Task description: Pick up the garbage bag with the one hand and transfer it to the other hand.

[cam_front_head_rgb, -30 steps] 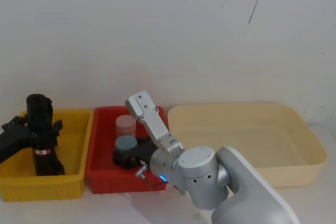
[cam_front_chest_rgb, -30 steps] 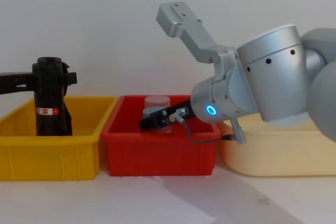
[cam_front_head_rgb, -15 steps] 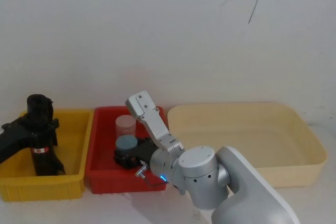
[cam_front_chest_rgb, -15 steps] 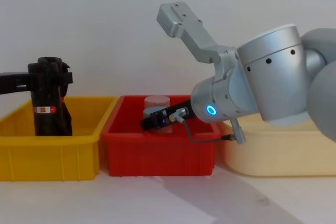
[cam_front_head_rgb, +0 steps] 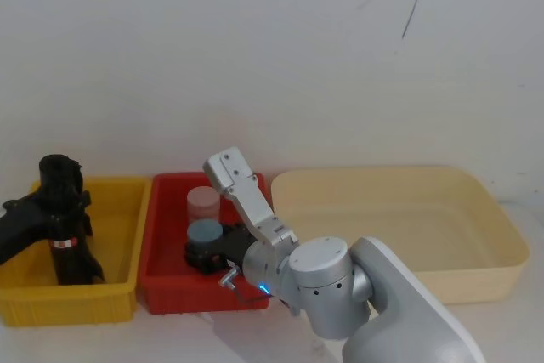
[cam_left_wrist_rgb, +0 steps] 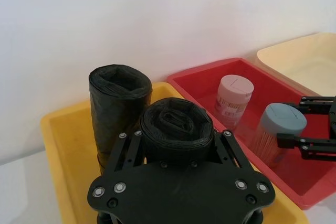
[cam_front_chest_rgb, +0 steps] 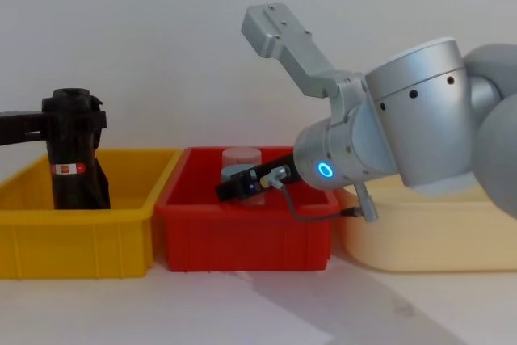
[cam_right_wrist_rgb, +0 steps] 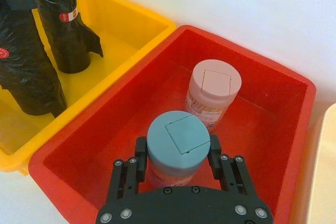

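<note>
The garbage bag [cam_front_head_rgb: 62,210] is a black roll with a small red-and-white label, standing upright in the yellow bin [cam_front_head_rgb: 119,299] at the left. My left gripper [cam_front_chest_rgb: 74,119] is closing on its upper part, and its fingers [cam_left_wrist_rgb: 128,148] are on both sides of the garbage bag [cam_left_wrist_rgb: 176,129]. From the side, the garbage bag [cam_front_chest_rgb: 73,159] rises well above the bin rim. My right gripper [cam_right_wrist_rgb: 177,156] reaches into the red bin [cam_right_wrist_rgb: 273,93], with its fingers pressed against a blue-lidded jar [cam_right_wrist_rgb: 177,140].
A second black roll [cam_left_wrist_rgb: 118,98] stands just behind the first one in the yellow bin. A pink-lidded jar [cam_right_wrist_rgb: 212,90] stands in the red bin behind the blue-lidded one. A large cream tub [cam_front_head_rgb: 476,278] sits to the right. A white wall is close behind.
My left gripper has partly closed around the garbage bag inside the yellow bin. The right arm has not moved.
</note>
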Action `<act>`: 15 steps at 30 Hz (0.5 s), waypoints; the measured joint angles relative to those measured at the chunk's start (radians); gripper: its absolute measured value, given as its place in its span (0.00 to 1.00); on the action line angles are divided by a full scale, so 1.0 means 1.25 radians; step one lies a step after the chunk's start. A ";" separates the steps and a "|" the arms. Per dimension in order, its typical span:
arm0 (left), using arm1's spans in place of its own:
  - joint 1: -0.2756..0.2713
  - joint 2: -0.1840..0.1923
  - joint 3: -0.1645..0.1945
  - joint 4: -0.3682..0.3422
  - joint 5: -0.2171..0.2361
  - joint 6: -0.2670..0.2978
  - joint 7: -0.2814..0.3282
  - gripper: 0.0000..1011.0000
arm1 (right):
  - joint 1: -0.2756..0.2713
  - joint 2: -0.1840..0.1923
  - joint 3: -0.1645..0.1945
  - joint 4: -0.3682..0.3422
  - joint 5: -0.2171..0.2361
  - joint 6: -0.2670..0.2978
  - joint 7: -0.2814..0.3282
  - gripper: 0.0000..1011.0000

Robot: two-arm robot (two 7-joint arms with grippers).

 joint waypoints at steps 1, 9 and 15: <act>0.000 0.000 0.000 0.000 0.000 0.000 0.000 0.46 | 0.000 0.000 0.000 0.000 0.000 0.000 0.000 0.67; 0.000 0.000 0.000 0.000 0.000 0.000 0.000 0.41 | 0.000 0.000 0.000 0.000 0.000 0.000 0.000 0.67; 0.000 0.000 0.000 0.000 0.000 0.000 0.000 0.39 | 0.000 0.000 0.000 0.000 0.000 0.000 0.000 0.67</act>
